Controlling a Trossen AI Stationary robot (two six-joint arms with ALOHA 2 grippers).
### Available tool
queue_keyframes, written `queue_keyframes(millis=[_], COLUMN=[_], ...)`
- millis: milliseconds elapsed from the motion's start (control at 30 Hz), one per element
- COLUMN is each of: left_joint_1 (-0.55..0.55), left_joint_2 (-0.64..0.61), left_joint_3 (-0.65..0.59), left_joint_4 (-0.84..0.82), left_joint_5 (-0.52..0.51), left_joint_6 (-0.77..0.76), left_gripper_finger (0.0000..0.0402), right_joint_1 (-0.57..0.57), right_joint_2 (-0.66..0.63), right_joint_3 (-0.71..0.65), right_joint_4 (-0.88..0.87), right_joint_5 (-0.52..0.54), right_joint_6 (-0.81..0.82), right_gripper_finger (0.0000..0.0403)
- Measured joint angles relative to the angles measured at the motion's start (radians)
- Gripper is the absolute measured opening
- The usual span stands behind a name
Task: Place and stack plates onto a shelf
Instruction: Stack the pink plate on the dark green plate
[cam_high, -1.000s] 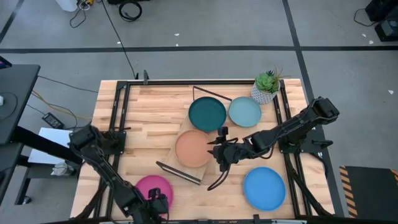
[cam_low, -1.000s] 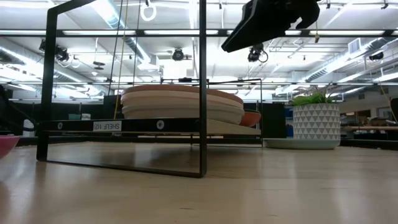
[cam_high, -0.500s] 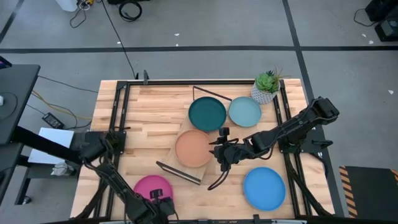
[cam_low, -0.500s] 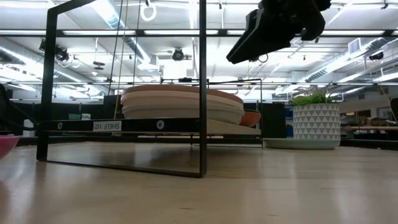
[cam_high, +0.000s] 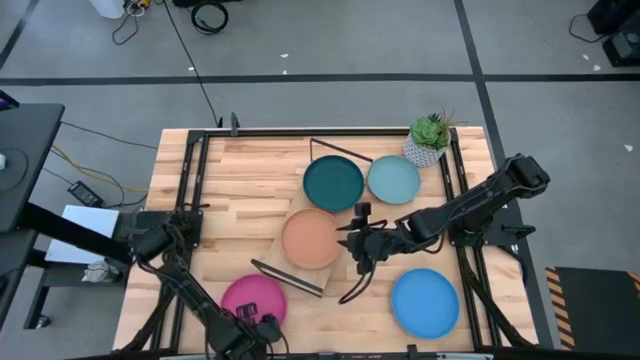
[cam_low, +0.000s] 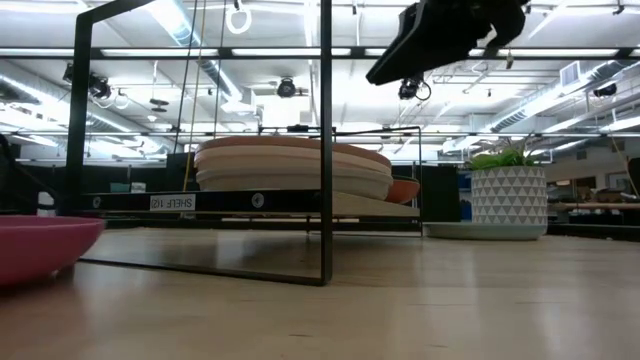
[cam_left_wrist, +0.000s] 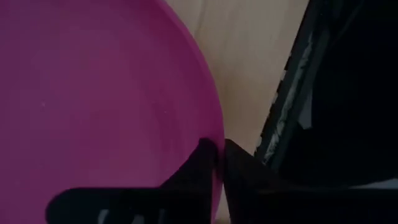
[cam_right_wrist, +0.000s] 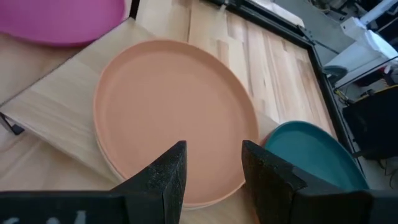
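My left gripper (cam_high: 258, 325) is at the near edge of the table, shut on a pink plate (cam_high: 252, 298). That plate also shows in the low view (cam_low: 40, 245) and fills the left wrist view (cam_left_wrist: 93, 93). My right gripper (cam_high: 361, 243) is open and empty. It hovers over the right side of the shelf (cam_high: 280, 262), above a stack of several plates topped by an orange plate (cam_right_wrist: 168, 112). The stack rests on the shelf board (cam_right_wrist: 56, 112). A dark teal (cam_high: 333, 183) plate lies on the far end of the shelf, and light blue (cam_high: 393, 180) and bright blue (cam_high: 424, 302) plates lie flat on the table. My left gripper pinches the pink plate's rim (cam_left_wrist: 210, 130) at its near side. One finger lies over the plate's inside and one outside the rim. The fingers come from the table's near side. The plate sits about level and low; I cannot tell whether its base is on the table.
The shelf's black wire frame (cam_low: 325, 150) rises above its board. A potted plant (cam_high: 428, 140) stands at the far right corner. Black rails run along the table's left (cam_high: 185, 200) and right (cam_high: 462, 200) sides.
My left gripper has gone a little toward the table's right edge with the pink plate. In the low view the plate now reaches much farther in from the left side.
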Motion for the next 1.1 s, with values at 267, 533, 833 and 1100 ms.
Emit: queue_keyframes(millis=[267,533,833,1100], left_joint_1=[-0.005,-0.018,0.060,0.311], left_joint_2=[-0.153,-0.376,-0.606,-0.673], left_joint_3=[-0.004,-0.004,-0.003,-0.002], left_joint_4=[0.047,0.149,0.399,0.265], left_joint_5=[0.083,0.129,0.009,-0.094], left_joint_6=[0.014,0.063,0.476,0.809], left_gripper_finger=[0.0017,0.0016,0.0016,0.0016], right_joint_1=[0.015,0.048,0.097,0.197], right_joint_2=[-0.016,-0.016,-0.017,-0.018], right_joint_3=[-0.011,-0.016,-0.016,-0.016], right_joint_4=[0.014,0.014,-0.083,-0.230], right_joint_5=[-0.017,0.006,0.082,0.297], right_joint_6=[0.026,0.027,0.099,0.236], right_gripper_finger=[0.0160,0.0160,0.0160,0.0160])
